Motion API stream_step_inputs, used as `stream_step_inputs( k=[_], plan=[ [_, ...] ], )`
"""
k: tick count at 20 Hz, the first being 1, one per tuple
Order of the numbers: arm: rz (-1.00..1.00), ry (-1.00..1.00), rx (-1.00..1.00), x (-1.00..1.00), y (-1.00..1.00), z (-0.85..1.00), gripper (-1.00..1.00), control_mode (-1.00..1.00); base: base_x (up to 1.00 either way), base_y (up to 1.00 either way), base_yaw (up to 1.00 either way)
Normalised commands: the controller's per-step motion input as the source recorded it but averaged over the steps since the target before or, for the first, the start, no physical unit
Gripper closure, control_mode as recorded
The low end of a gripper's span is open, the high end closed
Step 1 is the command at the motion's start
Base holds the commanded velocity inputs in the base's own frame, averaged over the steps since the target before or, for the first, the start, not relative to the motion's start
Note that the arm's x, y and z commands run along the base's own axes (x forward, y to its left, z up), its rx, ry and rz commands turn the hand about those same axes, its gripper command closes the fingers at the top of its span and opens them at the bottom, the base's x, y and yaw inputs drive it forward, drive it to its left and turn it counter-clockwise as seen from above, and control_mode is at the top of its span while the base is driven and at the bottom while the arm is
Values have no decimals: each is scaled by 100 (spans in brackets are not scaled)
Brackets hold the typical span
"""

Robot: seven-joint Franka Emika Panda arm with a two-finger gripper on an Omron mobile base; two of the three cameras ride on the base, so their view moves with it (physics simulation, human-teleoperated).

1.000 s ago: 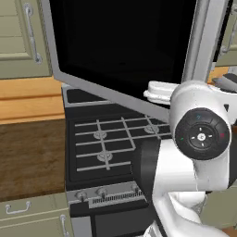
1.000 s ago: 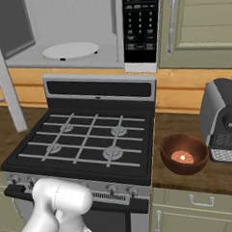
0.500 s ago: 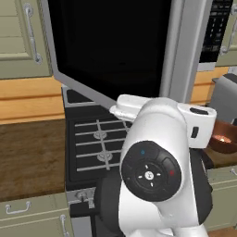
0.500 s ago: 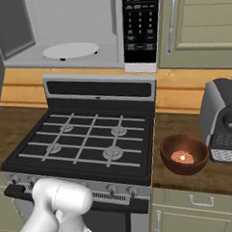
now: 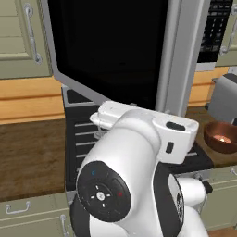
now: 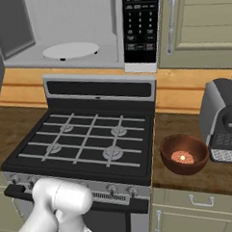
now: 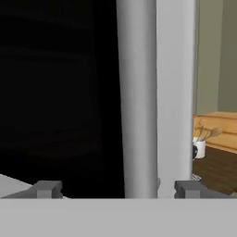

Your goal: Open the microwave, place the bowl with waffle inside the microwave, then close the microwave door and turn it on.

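Observation:
The microwave stands open above the stove, its white turntable bare and its keypad to the right. The microwave door is swung out to the left, black glass in a grey frame. In the hand view my gripper is open, its fingertips set wide on either side of the door's grey bar handle without touching it. The brown bowl sits on the counter right of the stove with the orange waffle in it. From the left base camera the bowl appears past my arm.
A black gas stove lies below the microwave. A grey toaster-like appliance stands right behind the bowl. Pale green cabinets flank the microwave. A white mug with utensils stands on the wooden counter beyond the door.
My gripper has opened and let go of the door handle. The door has swung a little wider, and my arm has swung left in the left base view.

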Motion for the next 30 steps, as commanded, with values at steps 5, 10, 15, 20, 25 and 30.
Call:
stream_step_inputs(
  k=[5, 10, 15, 20, 25, 30],
  plan=[
    [8, 0, 18, -65, 4, -4, -100, -100, 0, 0, 0],
    [43, 1, 43, -45, -76, -3, -100, -100, 0, 0, 0],
    [30, 0, 68, 5, -91, 13, -100, -100, 0, 0, 0],
    [32, 0, 87, -3, -76, -2, -100, -100, 0, 0, 0],
    [23, 25, 90, 66, -65, -4, -100, -100, 0, 0, 0],
    [30, 49, 61, 100, -18, -9, -100, -100, 0, 0, 0]
  ],
)
